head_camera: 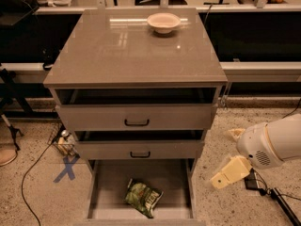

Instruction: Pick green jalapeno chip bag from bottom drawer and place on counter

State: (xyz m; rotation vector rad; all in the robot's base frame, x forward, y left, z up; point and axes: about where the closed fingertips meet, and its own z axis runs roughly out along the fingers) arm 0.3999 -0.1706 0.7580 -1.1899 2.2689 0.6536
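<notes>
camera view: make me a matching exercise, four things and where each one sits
1 green jalapeno chip bag
2 bowl
3 gripper
4 blue X mark

A on the floor, left of the bottom drawer
B far end of the counter
C low, right of the bottom drawer
D inside the bottom drawer

Pairs: 1-D, 2-B, 3-C, 4-A

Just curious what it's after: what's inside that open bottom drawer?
A green jalapeno chip bag lies on the bottom drawer floor. Its rear is clear of the drawer above. The gripper hangs outside, beside the drawer.
</notes>
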